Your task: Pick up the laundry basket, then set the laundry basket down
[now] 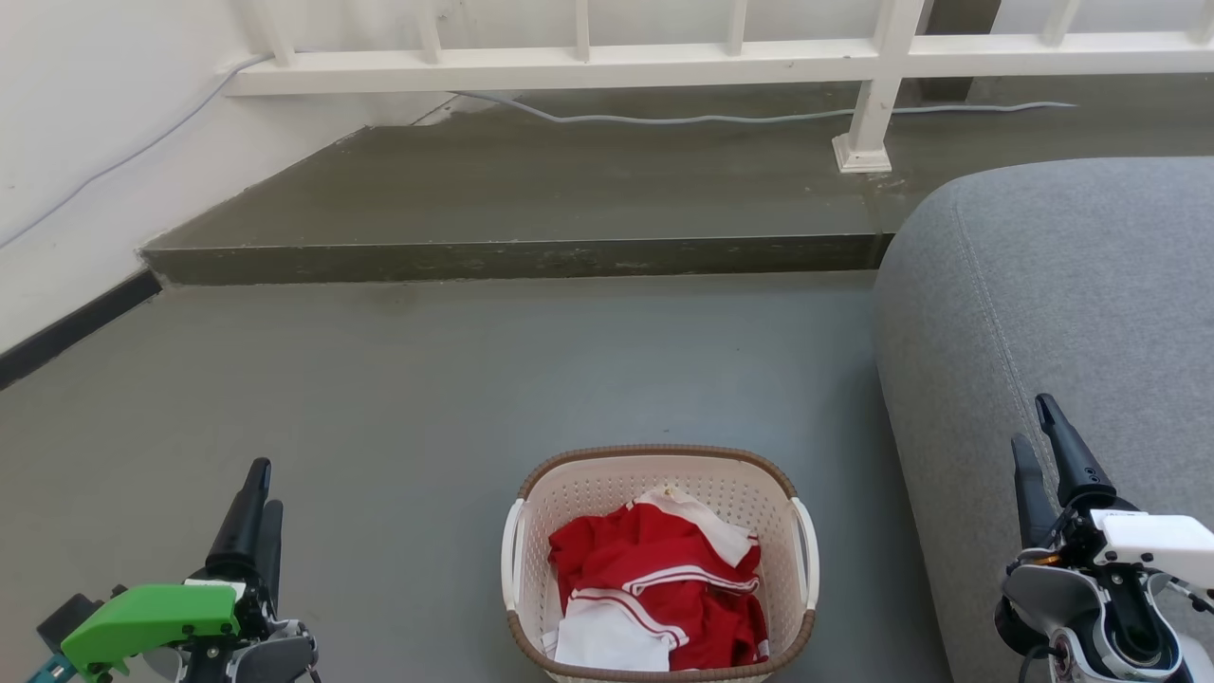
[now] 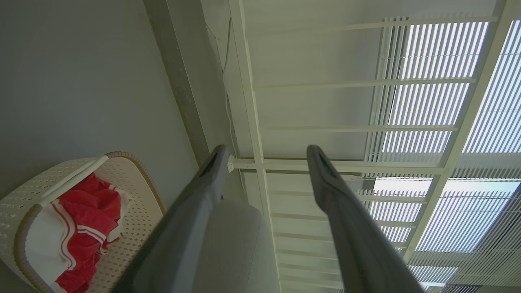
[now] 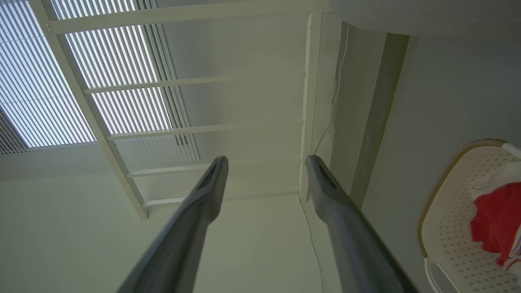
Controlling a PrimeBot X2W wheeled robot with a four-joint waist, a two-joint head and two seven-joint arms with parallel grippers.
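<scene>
Cream laundry basket (image 1: 654, 452) sits ungrasped; my left pincer (image 1: 265, 486) and right pincer (image 1: 1031, 422), both spread empty, must reach its handles (image 1: 512, 558).

Soft daylight, sharp, wide-angle wrist distortion.

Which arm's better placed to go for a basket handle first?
Left, marginally. Both are open, but the left gripper has bare floor to the laundry basket; the right gripper sits by the sofa.
</scene>
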